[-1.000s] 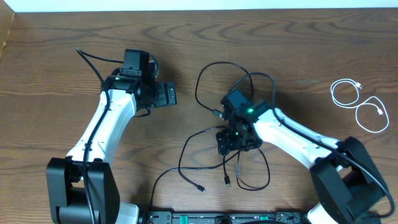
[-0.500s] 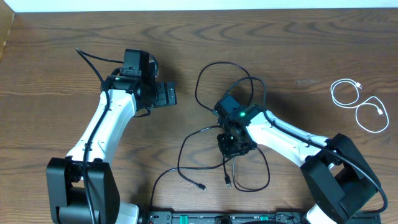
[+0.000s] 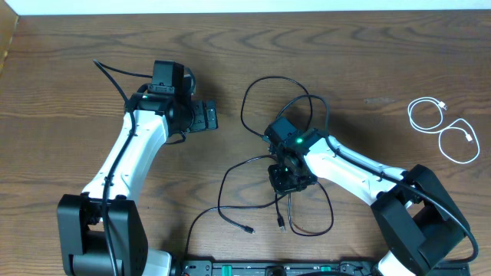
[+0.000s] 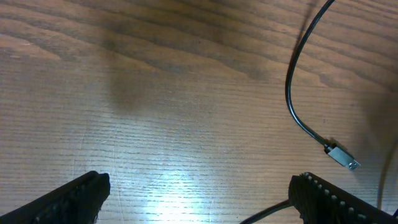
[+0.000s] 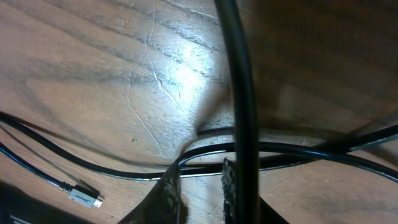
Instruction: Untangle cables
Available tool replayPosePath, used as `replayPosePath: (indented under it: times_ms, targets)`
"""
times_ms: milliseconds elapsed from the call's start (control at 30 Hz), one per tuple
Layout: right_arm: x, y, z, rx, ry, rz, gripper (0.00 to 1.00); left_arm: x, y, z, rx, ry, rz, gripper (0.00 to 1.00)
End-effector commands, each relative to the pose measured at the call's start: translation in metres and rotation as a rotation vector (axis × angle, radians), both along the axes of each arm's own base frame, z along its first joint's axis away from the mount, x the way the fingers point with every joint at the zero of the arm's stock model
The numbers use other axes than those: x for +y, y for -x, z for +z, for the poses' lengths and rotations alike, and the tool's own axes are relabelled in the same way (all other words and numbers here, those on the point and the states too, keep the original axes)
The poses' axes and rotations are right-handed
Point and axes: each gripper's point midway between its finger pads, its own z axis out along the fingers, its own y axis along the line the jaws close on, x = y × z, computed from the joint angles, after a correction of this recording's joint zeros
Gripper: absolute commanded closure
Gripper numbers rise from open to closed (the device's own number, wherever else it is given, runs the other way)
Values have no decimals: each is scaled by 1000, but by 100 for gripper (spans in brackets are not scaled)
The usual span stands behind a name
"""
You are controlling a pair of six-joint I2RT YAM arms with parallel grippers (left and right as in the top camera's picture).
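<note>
Overhead, the black cables (image 3: 278, 77) lie in a loose tangle at the middle of the wooden table (image 3: 77, 61), between the 2 arms. 1 loop arcs up toward the far side, and other strands trail toward the near edge, where 2 small plugs (image 3: 248, 231) rest on the wood. The white cable (image 3: 409, 113) sits well apart at the table's right side, coiled in 2 loops and clear of the black ones.

The right gripper (image 3: 288, 178) is down in the middle of the tangle. In its wrist view the right gripper's (image 5: 199, 180) fingers (image 5: 171, 193) stand close together with only a narrow gap, and a black strand (image 5: 280, 149) crosses right at their tips. I cannot tell whether that strand is pinched. Another thick black strand (image 5: 239, 93) runs straight up the view, close to the camera, and a small plug (image 5: 84, 197) lies on the wood to the left.

The left gripper (image 3: 207, 116) hangs over bare wood just left of the tangle. Its jaws are spread wide with nothing between them (image 4: 199, 183). A black cable end (image 4: 289, 87) with a silver plug (image 4: 342, 155) lies on the wood ahead of it, not touching either finger.
</note>
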Motion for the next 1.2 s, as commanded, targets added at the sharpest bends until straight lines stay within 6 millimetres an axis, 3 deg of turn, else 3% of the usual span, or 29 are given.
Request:
replayPosePath:
  times_ms: [0, 33, 267, 400, 733, 1167]
  targets:
    - [1, 0, -1, 5, 6, 2, 89, -2, -1, 1, -1, 11, -2, 2]
    - [1, 0, -1, 5, 6, 2, 99, -2, -1, 1, -1, 11, -2, 2]
    - [-14, -7, -2, -16, 60, -20, 99, -2, -1, 1, -1, 11, -2, 2]
    - [-12, -8, 3, 6, 14, -44, 99, -2, -1, 1, -1, 11, -2, 2]
    - [-10, -7, 6, 11, -22, 2, 81, -2, -1, 1, -1, 11, -2, 2]
    - [-10, -7, 6, 11, -22, 2, 84, -2, -1, 1, -1, 11, -2, 2]
